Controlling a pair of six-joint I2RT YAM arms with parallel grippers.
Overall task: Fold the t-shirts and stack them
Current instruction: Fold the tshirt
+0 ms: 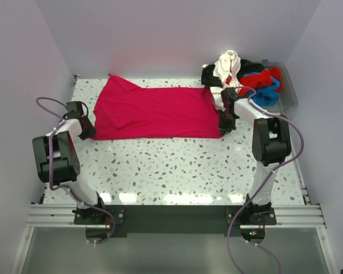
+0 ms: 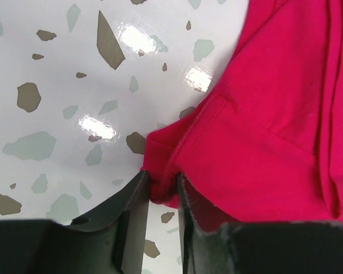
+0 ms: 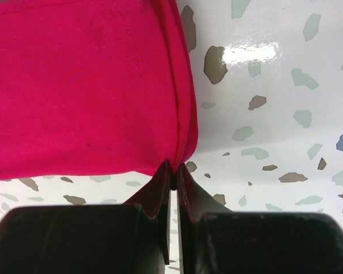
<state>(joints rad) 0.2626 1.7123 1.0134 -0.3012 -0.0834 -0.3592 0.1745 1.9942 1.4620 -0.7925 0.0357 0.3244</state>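
Note:
A red t-shirt lies spread flat across the far half of the speckled table. My left gripper is closing on the shirt's near left corner, with red cloth bunched between the jaws. My right gripper is shut on the shirt's near right corner, its jaws nearly together on the folded hem. A pile of other shirts, white, black, red and blue, sits at the far right.
A clear plastic bin at the far right corner holds part of the clothes pile. White walls stand close on the left, back and right. The near half of the speckled table lies in front of the shirt.

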